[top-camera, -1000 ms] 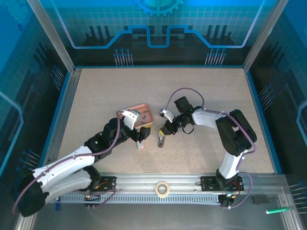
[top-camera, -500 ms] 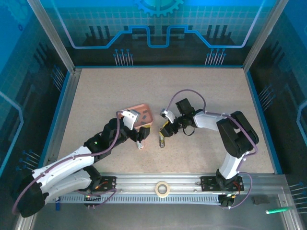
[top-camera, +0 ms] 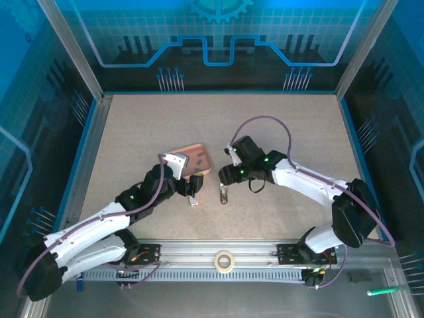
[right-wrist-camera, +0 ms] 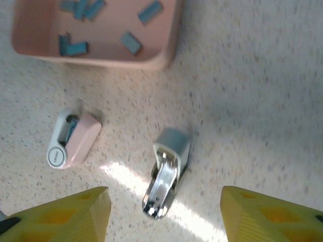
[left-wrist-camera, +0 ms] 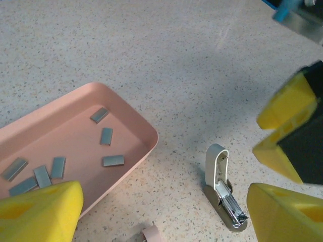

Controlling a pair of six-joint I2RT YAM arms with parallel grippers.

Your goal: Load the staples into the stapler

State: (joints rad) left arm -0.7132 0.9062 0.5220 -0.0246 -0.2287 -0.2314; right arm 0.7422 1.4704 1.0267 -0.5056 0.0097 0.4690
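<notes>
**A:** Top external view first: where does everything lie?

**B:** Near the middle of the table (top-camera: 285,132). The pink tray (top-camera: 199,156) lies just beyond the left gripper (top-camera: 191,188). The stapler (top-camera: 224,194) lies right of the tray, close by the right gripper (top-camera: 226,177). A small pink-and-white object (top-camera: 194,200) sits by the left gripper's tip. From up here the staples are only small dark marks in the tray.

**A:** And the left wrist view?

**B:** The staples (left-wrist-camera: 106,136) lie loose and scattered on the floor of the tray (left-wrist-camera: 147,135), and I count seven. The stapler (left-wrist-camera: 222,190) lies on the table near the tray's corner, apart from it. Its white top is swung back and its metal channel is uncovered. Whether the channel has any staples in it I cannot tell. The left gripper (left-wrist-camera: 164,201) hangs above with its yellow pads (left-wrist-camera: 43,212) wide apart, holding nothing. The right gripper's pads (left-wrist-camera: 287,131) show at the right edge.

**A:** Right wrist view?

**B:** It is a little blurred. The tray (right-wrist-camera: 170,48) is at the top with staples (right-wrist-camera: 131,43) inside. Below it the stapler (right-wrist-camera: 166,171) lies open and shiny on the table. The pink-and-white object (right-wrist-camera: 73,143) is to its left. The right gripper (right-wrist-camera: 164,194) has its pads (right-wrist-camera: 272,214) standing apart on either side, gripping nothing.
</notes>
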